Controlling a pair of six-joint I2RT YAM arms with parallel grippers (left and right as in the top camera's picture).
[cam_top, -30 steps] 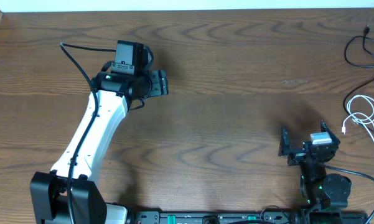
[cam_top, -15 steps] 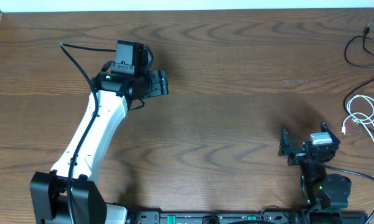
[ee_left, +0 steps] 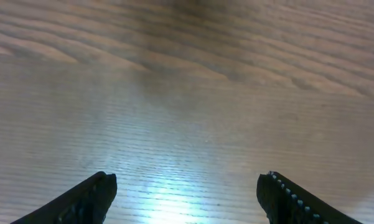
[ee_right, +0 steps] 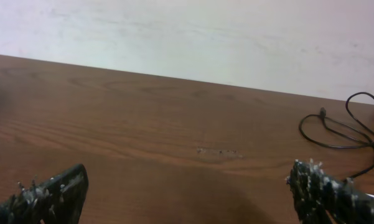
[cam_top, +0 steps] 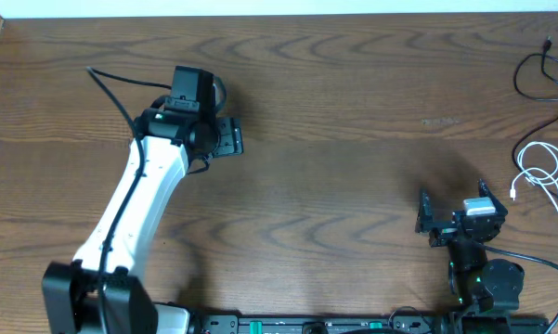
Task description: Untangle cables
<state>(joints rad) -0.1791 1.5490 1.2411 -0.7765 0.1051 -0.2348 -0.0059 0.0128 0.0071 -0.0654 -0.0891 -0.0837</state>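
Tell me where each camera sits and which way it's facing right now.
Overhead: above the table, looking straight down; shows left gripper, right gripper, black cable, white cable.
Left wrist: on the left gripper, close above the table; open fingertips show.
Right wrist: on the right gripper, low, facing across the table to the wall; open fingertips show.
Shared: overhead and right wrist both show the black cable.

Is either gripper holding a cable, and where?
Nothing held. The left gripper and right gripper are open and empty; black cable and white cable lie untouched.
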